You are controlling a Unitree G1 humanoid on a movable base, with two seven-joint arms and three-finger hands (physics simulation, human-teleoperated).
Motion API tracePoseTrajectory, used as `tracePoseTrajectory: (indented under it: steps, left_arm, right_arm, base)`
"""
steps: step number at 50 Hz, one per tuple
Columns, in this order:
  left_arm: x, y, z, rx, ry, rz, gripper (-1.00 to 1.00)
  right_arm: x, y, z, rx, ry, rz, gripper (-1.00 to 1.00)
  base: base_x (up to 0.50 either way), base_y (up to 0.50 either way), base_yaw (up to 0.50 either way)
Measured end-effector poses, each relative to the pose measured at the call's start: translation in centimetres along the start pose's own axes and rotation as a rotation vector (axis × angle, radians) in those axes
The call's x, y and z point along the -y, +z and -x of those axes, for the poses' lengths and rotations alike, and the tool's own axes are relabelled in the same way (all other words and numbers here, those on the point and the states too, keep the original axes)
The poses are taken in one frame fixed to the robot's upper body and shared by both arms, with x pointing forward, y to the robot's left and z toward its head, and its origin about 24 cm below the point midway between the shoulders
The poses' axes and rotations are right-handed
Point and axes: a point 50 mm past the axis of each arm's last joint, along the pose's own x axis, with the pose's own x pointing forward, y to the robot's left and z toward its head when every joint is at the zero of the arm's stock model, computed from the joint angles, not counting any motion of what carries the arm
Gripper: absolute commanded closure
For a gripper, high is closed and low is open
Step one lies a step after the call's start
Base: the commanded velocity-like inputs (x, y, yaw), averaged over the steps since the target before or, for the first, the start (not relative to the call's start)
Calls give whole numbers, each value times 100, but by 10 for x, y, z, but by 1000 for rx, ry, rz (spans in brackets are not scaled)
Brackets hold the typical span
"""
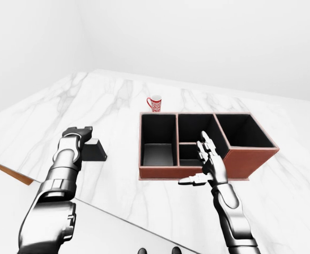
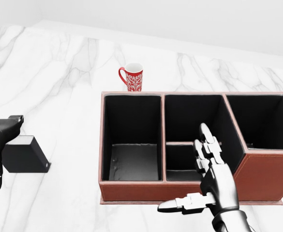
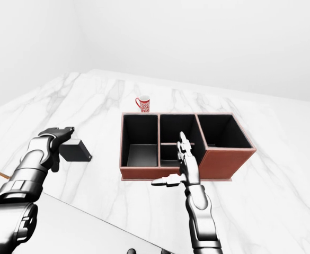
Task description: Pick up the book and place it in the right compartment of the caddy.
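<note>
The book (image 2: 22,154) is a dark, flat block lying on the white marble top at the left of the head view. My left hand (image 2: 6,126) hovers at its upper left corner with the fingers stretched over it, not closed round it. The caddy (image 2: 131,191) is a red-brown box with black compartments; its right compartment (image 2: 262,121) holds nothing I can see. My right hand (image 2: 201,166) is open and empty, fingers pointing up and thumb out to the left, at the caddy's near wall below the middle compartments.
A red and white patterned mug (image 2: 133,77) stands just above the caddy's left compartment in the head view. The marble top (image 1: 117,100) spreads to the left and top. A grey glossy surface (image 1: 117,233) fills the bottom of the left-eye view.
</note>
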Motion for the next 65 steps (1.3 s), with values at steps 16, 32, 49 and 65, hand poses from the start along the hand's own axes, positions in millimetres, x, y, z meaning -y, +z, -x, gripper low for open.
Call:
tracePoseTrajectory:
  steps: [16,32,49,65]
  left_arm:
    - [-2,8,-7,19,-16,-3,-100]
    - [1,7,-11,9,-29,20,-100]
    - [10,13,-15,-2,-23,7,100]
    - [21,19,-17,22,-7,80,100]
  right_arm:
    - [-1,-3,-1,-5,2,0,-100]
    - [-1,-3,-1,-8,3,2,-100]
    - [-1,-3,0,-11,4,3,-100]
    - [-2,-8,-1,-19,9,2,-100]
  base:
    - [0,0,0]
    - [0,0,0]
    - [0,0,0]
    - [0,0,0]
